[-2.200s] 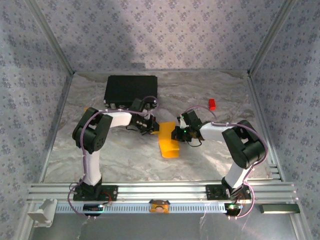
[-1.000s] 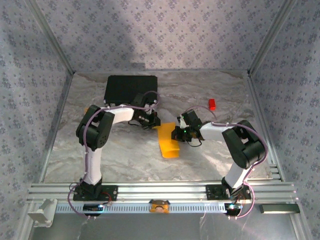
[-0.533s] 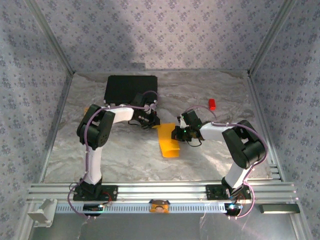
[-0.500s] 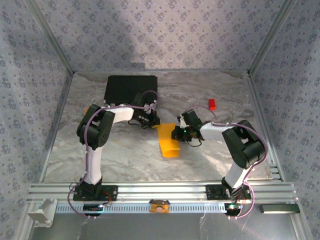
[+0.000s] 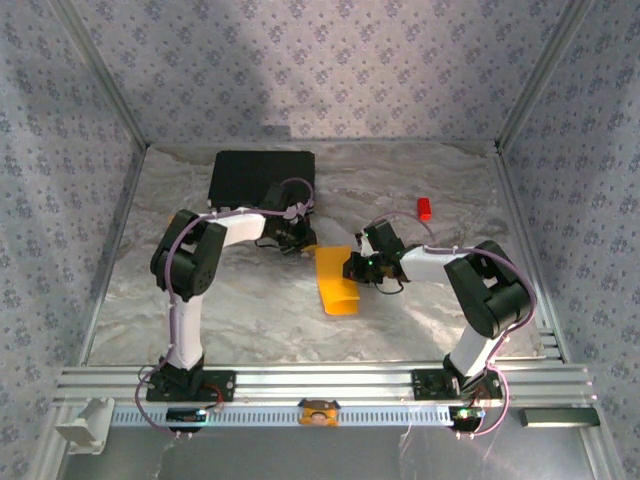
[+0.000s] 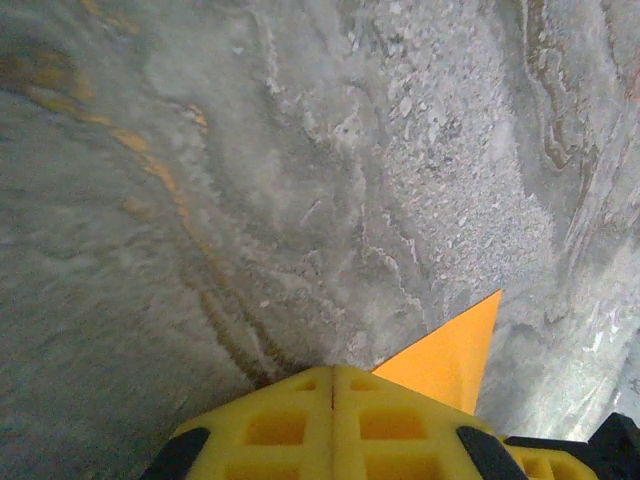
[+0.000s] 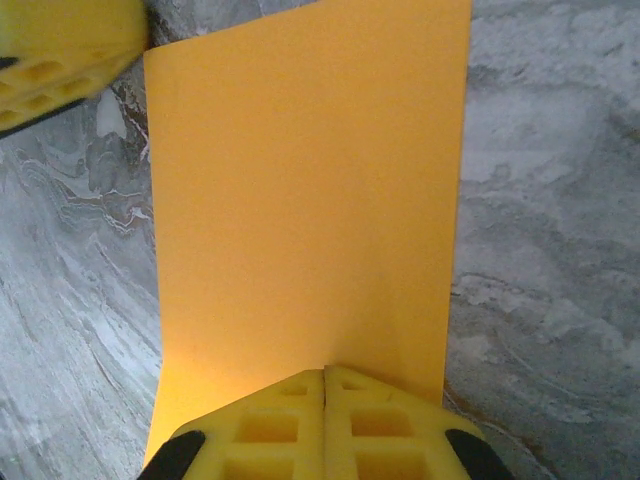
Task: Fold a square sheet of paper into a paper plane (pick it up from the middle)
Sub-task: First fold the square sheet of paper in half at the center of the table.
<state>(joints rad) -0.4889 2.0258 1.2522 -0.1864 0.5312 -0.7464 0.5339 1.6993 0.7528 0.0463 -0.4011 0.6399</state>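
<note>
Pressure is coming from the right pincer [image 7: 327, 372], its jaws squeezing together on the middle of one edge of the square sheet of paper [image 7: 305, 200], probably anchoring it so it cannot slide. The left pincer [image 6: 333, 372], also pressed together, is sitting at a far corner of the sheet. Whether it is pinching that corner or only pushing on it, I cannot tell. Between them the sheet is lying near the middle of the marbled surface [image 5: 250, 310], its near end curling up, looking only partly folded. The black case [image 5: 260, 178] and small red block [image 5: 424, 208] are sitting well apart, out of the way.
</note>
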